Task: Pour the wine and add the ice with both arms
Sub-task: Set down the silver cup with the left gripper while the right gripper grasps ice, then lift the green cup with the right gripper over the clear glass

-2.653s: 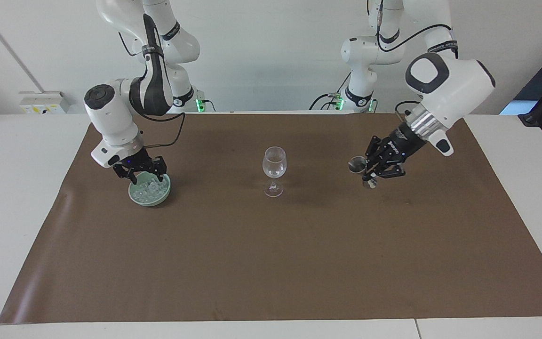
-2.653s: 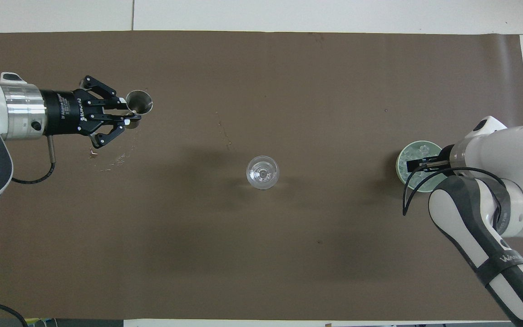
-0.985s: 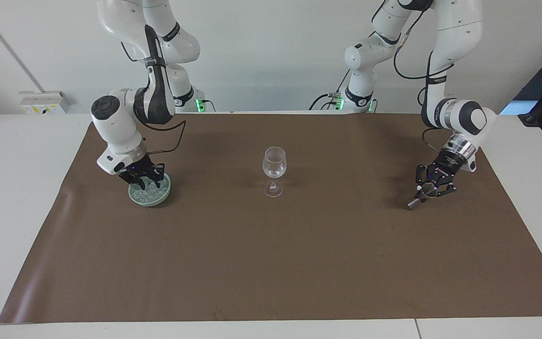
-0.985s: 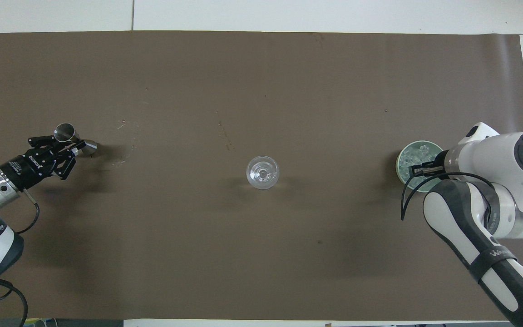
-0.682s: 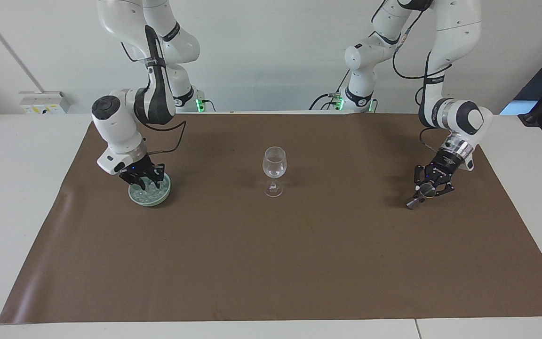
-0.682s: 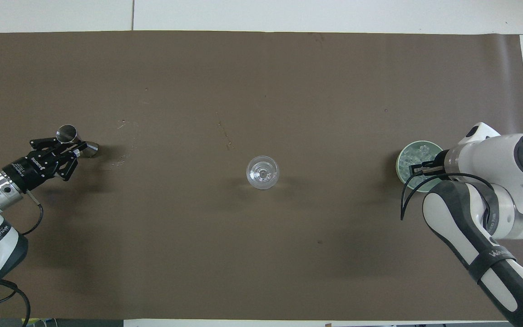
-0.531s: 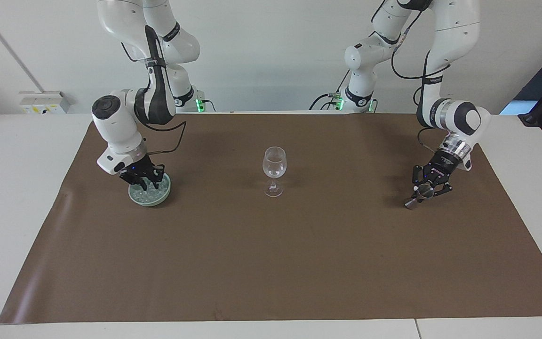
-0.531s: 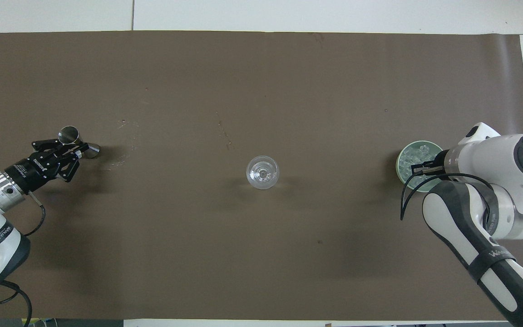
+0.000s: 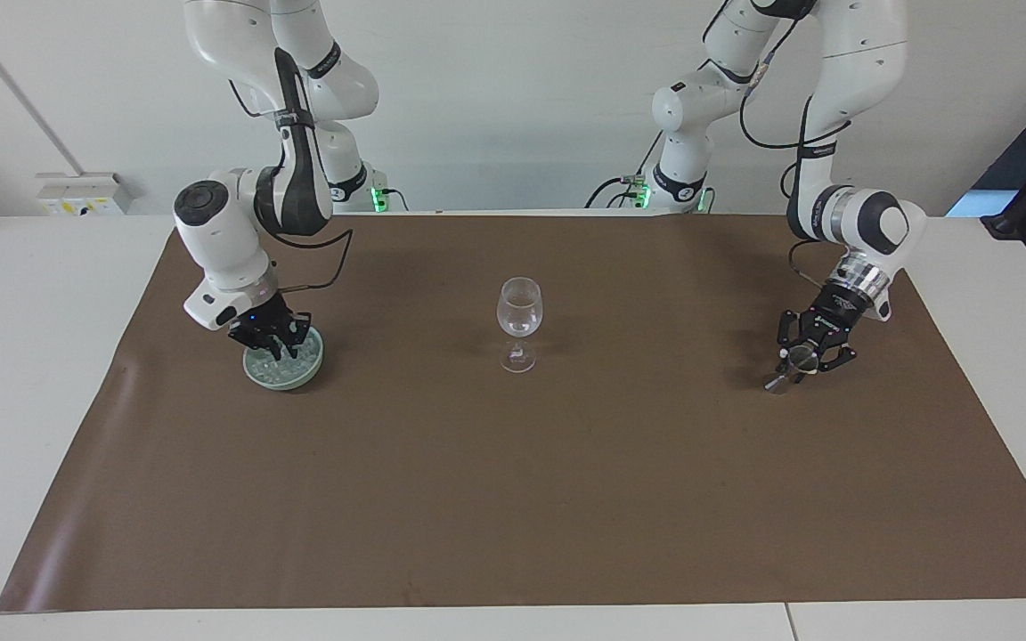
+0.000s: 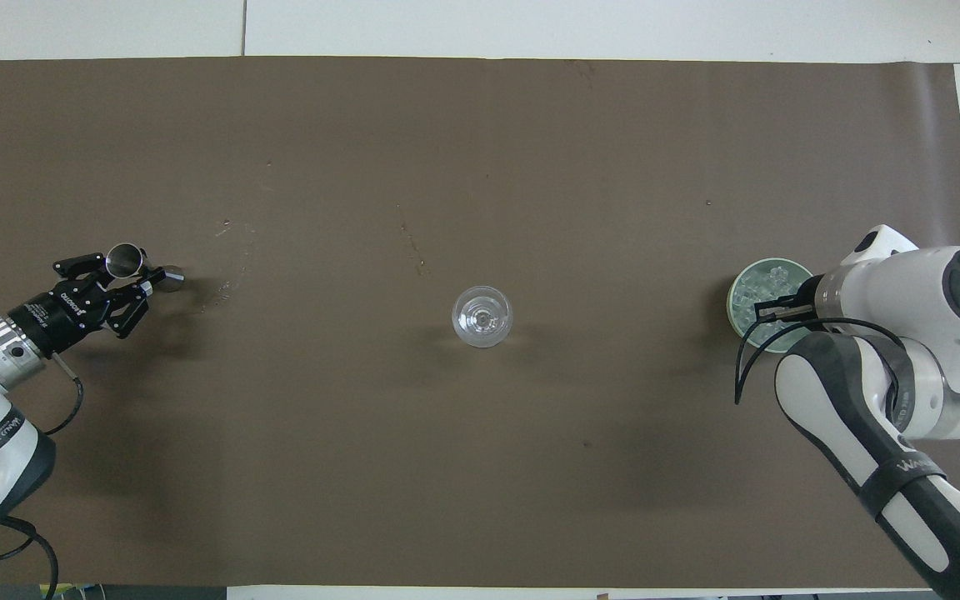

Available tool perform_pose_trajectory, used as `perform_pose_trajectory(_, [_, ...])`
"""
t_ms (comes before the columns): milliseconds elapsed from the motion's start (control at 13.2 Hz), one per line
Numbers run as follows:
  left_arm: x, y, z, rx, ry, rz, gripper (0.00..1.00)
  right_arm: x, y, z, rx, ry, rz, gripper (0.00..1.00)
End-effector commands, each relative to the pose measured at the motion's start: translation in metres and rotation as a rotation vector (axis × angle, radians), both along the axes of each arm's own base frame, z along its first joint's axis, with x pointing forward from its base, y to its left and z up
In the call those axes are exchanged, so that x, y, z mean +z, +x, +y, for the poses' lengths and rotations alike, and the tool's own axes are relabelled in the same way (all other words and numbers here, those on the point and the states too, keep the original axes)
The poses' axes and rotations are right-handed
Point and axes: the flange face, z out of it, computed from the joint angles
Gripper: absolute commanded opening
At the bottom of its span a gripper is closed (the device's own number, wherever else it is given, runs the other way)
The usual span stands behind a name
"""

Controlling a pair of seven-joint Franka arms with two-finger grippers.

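A clear wine glass (image 9: 519, 312) (image 10: 482, 317) stands upright mid-mat. Wine does not show in either view. The ice (image 9: 301, 360) (image 10: 757, 287) fills a pale green bowl (image 9: 256, 377) (image 10: 733, 298) toward the right arm's end. My right gripper (image 9: 272, 350) (image 10: 761, 315) reaches down into that bowl, its fingertips slightly apart among the cubes. Toward the left arm's end, my left gripper (image 9: 798, 362) (image 10: 140, 280) holds a small metal jigger (image 9: 800, 357) (image 10: 124, 259) tilted, with the jigger's lower end (image 9: 774, 385) at the mat.
A brown mat (image 9: 513, 499) covers most of the white table. A few small specks (image 10: 222, 287) lie on it between the jigger and the glass.
The left gripper has carried the jigger away from the glass toward its own end and down to the mat. The right gripper's fingers have closed in the bowl.
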Motion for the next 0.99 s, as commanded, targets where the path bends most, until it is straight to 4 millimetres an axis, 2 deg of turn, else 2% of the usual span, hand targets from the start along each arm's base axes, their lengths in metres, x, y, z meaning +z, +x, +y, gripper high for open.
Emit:
perform_pose_trajectory(0, [0.017, -0.004, -0.009, 0.009, 0.017, -0.023, 1.0, 0.007, 0.007, 0.001, 0.012, 0.008, -0.017, 0.05])
perform_pose_trajectory(76, [0.024, -0.002, -0.014, -0.004, 0.023, -0.035, 1.0, 0.013, 0.013, 0.002, 0.013, 0.008, -0.005, 0.05])
perform_pose_trajectory(227, [0.031, -0.005, -0.017, -0.04, 0.052, -0.043, 1.0, 0.041, 0.027, 0.005, 0.002, 0.012, 0.015, 0.05])
perform_pose_trajectory(379, [0.039, -0.008, -0.014, -0.163, 0.152, -0.042, 1.0, 0.068, 0.036, 0.011, 0.003, 0.016, 0.044, 0.05])
perform_pose_trajectory(531, [0.048, -0.011, -0.011, -0.331, 0.283, -0.037, 1.0, 0.095, 0.046, 0.027, 0.012, 0.018, 0.045, 0.05])
perform_pose_trajectory(682, [0.058, -0.006, -0.007, -0.472, 0.408, -0.033, 1.0, 0.124, 0.055, 0.039, 0.003, 0.02, 0.04, 0.05])
perform_pose_trajectory(834, [0.076, 0.002, -0.003, -0.551, 0.462, -0.047, 1.0, 0.155, 0.06, 0.068, -0.003, 0.026, 0.034, 0.06])
perform_pose_trajectory(910, [0.083, 0.005, 0.006, -0.566, 0.489, -0.048, 1.0, 0.169, 0.063, 0.09, -0.016, 0.034, 0.027, 0.06])
